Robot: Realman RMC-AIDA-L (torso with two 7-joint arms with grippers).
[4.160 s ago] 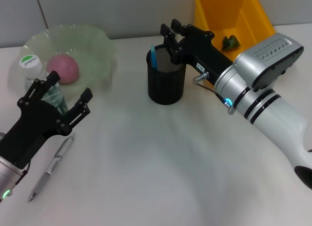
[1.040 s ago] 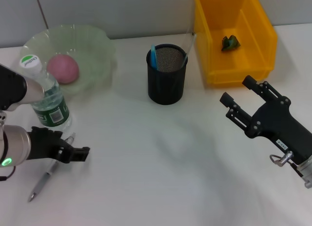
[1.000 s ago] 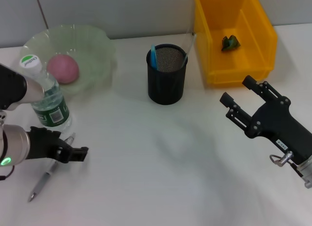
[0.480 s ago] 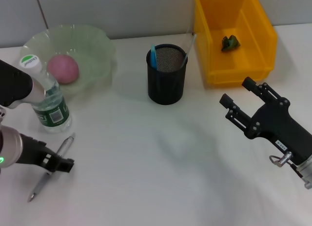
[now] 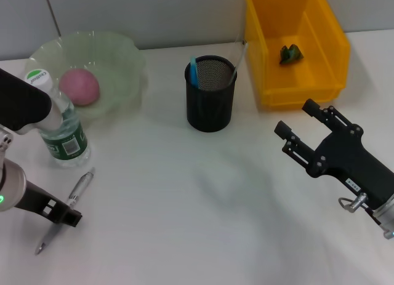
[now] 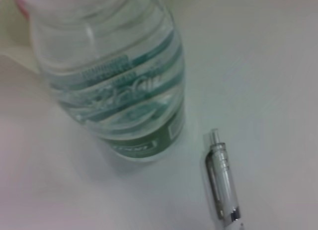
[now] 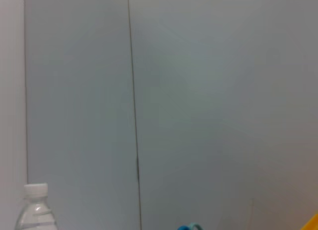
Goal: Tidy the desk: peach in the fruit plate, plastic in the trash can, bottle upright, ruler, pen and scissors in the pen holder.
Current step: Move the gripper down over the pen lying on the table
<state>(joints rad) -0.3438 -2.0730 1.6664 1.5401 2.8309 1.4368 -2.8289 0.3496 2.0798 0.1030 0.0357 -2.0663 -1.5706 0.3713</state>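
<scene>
A silver pen [image 5: 66, 208] [image 6: 221, 183] lies on the white desk in front of the upright water bottle [image 5: 57, 120] [image 6: 117, 86]. My left gripper [image 5: 61, 214] is low at the near left, right over the pen's middle. The pink peach [image 5: 79, 86] rests in the pale green fruit plate [image 5: 120, 54]. The black mesh pen holder [image 5: 210, 103] holds a blue item [image 5: 193, 71] and a thin clear stick [image 5: 237, 60]; I cannot tell which is ruler or scissors. Green plastic [image 5: 290, 53] lies in the yellow trash can [image 5: 271, 82]. My right gripper [image 5: 300, 120] hovers open, holding nothing, at the right.
The plate and bottle crowd the far left corner. The yellow bin stands just behind my right gripper. A grey wall runs along the back edge of the desk, and the right wrist view looks at it over the bottle's cap [image 7: 36, 190].
My left gripper has drawn back toward the near left, from beside the bottle's base to over the pen. The pen has not shifted. My right gripper has moved from the pen holder out to the right and opened.
</scene>
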